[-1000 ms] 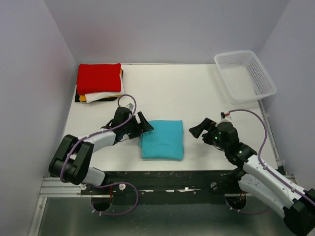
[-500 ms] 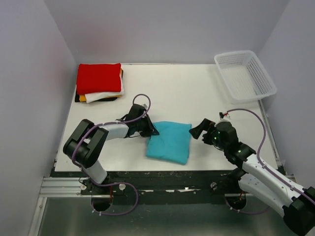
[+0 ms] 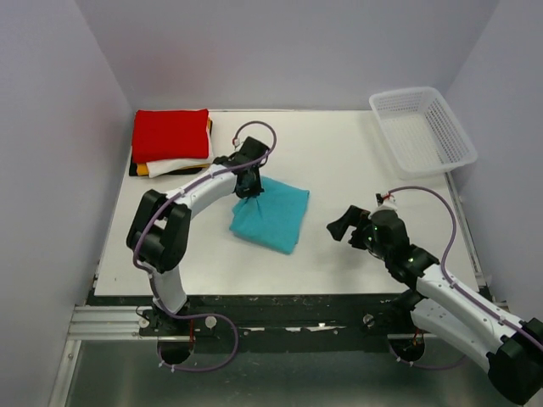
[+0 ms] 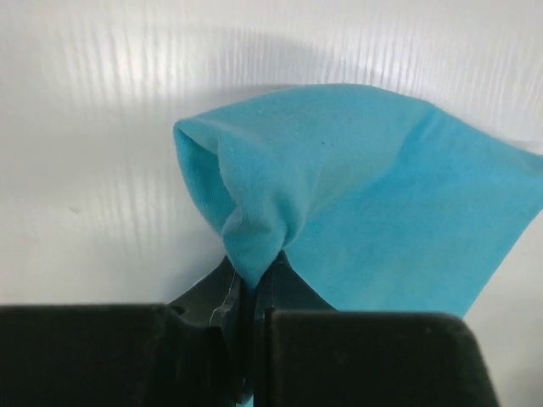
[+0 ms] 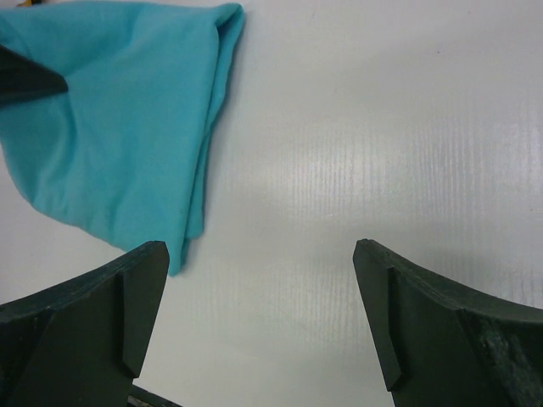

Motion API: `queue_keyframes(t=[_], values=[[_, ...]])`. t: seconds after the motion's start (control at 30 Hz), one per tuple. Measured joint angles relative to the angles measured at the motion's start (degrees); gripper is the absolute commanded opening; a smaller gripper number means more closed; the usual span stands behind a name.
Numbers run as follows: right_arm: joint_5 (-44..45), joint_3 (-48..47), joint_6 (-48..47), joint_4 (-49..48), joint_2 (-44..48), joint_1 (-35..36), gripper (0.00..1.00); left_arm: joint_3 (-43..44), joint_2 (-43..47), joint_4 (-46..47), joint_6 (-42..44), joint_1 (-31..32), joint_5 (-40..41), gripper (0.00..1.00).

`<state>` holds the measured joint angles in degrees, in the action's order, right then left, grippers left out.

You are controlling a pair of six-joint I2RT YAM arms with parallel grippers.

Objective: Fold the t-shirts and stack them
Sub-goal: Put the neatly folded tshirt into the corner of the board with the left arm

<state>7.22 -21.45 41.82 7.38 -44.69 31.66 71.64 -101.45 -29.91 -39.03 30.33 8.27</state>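
The left pincer point(image 3: 252, 188) is clamped tight on the far-left corner of the folded turquoise t-shirt point(image 3: 271, 219). In the left wrist view, that corner puckers into a peak between the closed fingers point(image 4: 222, 307). The rest of the shirt slants toward the near right, around the middle of the tabletop point(image 3: 339, 161). The right pincer point(image 3: 344, 227) is spread wide and grips nothing, low over the tabletop to the right of the shirt and apart from it. In the far-left corner a stack holds the red t-shirt point(image 3: 170, 134) on top, the white t-shirt point(image 3: 180, 165) beneath, and yellow-orange and black edges at the bottom. A white mesh basket point(image 3: 420, 140) sits at the far-right corner.
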Motion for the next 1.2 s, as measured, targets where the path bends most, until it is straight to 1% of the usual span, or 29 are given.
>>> queue_keyframes(t=[0.23, 0.37, 0.5, 0.63, 0.67, 0.73, 0.87, 1.0, 1.2], values=[[3.7, 1.0, -1.7, 0.1, 1.2, 0.0, 1.00, 19.7, -8.8, -9.1, 13.2, -5.0, 9.4, 0.00], [6.0, 1.2, -2.1, 0.1, 2.8, 0.0, 1.00, 28.8, -12.5, -11.7, 20.3, -8.5, 14.4, 0.00], [7.5, 1.7, -2.4, 0.1, 3.2, 0.0, 1.00, 34.2, -13.0, -10.8, 29.0, -12.0, 18.1, 0.00], [8.8, 1.9, -2.4, 0.0, 2.9, 0.0, 1.00, 37.4, -13.0, -8.5, 36.1, -15.5, 19.3, 0.00], [9.2, 1.9, -2.4, 0.0, 2.7, 0.0, 1.00, 37.7, -13.0, -8.5, 37.1, -15.8, 19.3, 0.00], [10.1, 1.9, -2.4, 0.0, 2.3, 0.0, 1.00, 41.2, -13.5, -8.4, 39.4, -18.0, 18.6, 0.00], [11.2, 1.9, -2.4, 0.0, 1.4, 0.0, 1.00, 46.4, -14.3, -8.5, 40.8, -21.0, 15.1, 0.00], [12.0, 1.9, -2.4, 0.0, 0.2, 0.0, 1.00, 51.5, -14.4, -10.3, 40.7, -23.7, 8.2, 0.00], [13.0, 1.9, -2.4, 0.0, -1.0, 0.0, 1.00, 58.4, -14.8, -12.2, 40.1, -24.5, 2.5, 0.00]])
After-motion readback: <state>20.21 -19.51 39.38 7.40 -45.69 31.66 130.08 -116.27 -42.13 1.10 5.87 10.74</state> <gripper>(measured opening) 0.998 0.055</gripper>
